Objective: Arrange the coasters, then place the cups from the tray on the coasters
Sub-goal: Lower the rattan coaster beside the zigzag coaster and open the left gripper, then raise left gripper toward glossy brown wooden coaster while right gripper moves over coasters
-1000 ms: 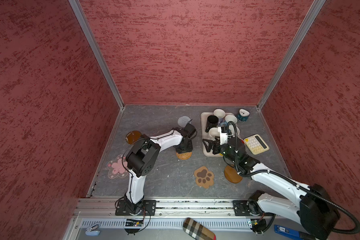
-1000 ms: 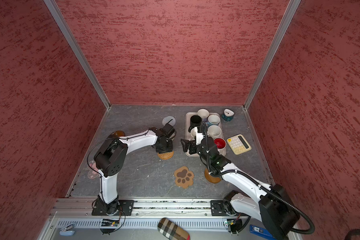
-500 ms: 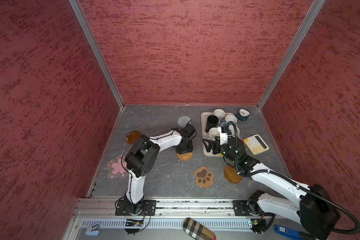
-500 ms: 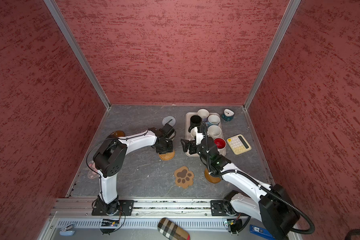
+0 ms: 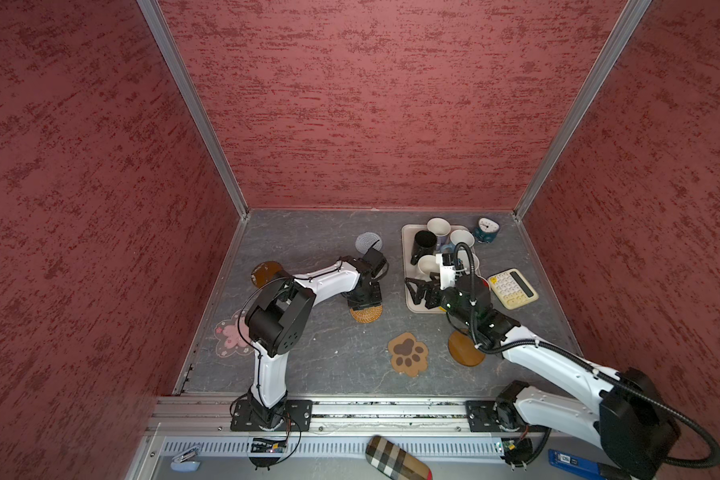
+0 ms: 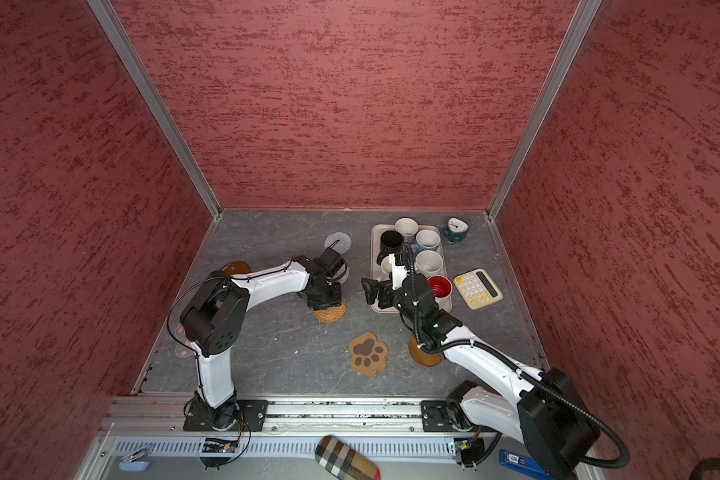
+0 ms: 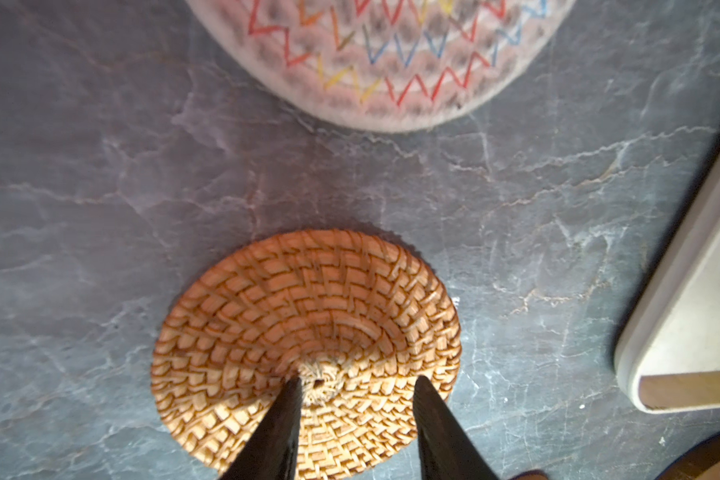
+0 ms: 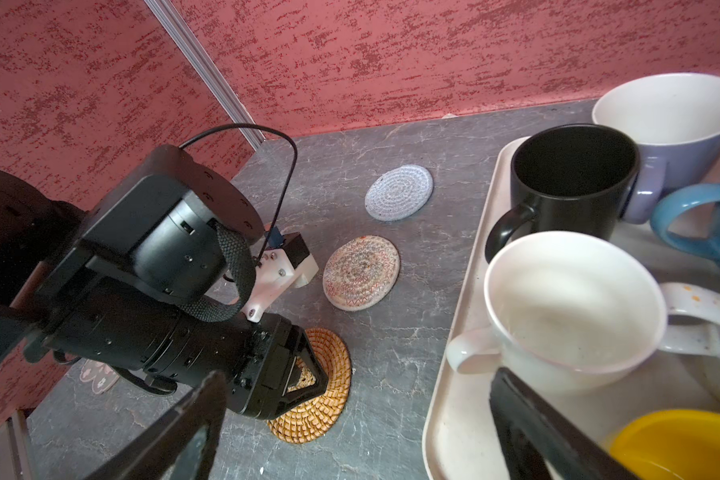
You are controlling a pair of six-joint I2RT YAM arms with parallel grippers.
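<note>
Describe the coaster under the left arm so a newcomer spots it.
Find the cream tray; look left of it on the table. Under the left end effector lies the rattan coaster: orange-tan wicker, unlike the pale woven coaster beside it.

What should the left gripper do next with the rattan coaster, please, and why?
Probably lift the left gripper straight up. Its jaws stand apart over the rattan coaster, which seems to lie flat on the table, apart from the beige coaster and the tray, so it looks placed, with nothing gripped.
</note>
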